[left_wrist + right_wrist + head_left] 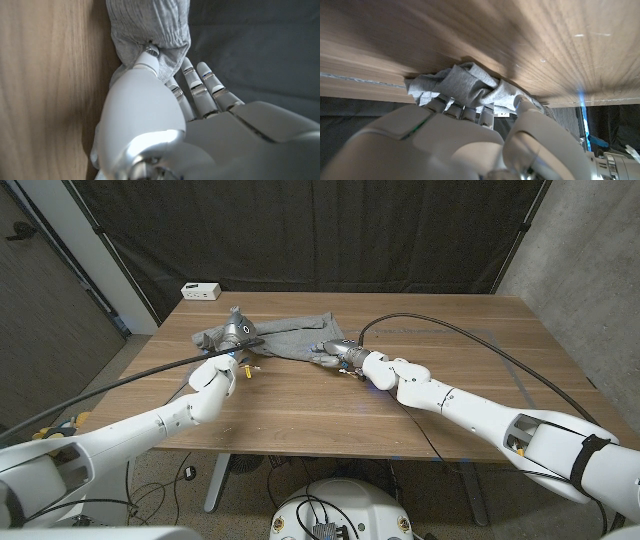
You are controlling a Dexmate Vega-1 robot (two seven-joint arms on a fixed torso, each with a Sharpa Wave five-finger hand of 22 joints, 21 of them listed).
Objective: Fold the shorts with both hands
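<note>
Grey shorts [285, 338] (rumpled) on table

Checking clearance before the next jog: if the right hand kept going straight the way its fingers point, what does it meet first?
The shorts. The right hand already grips their near edge, fingers pointing toward the robot's left across the grey fabric. Further along that line is the left hand, holding the other end; depth between them is unclear.

So from my seat the worktop [330, 405] is a wooden slab with long grain running across it. The grey shorts [290, 338] lie rumpled on its far half, a bit left of centre. A small white box [201, 290] sits at the far left corner, well apart from the shorts. Two black cables [470, 335] trail over the surface.
</note>
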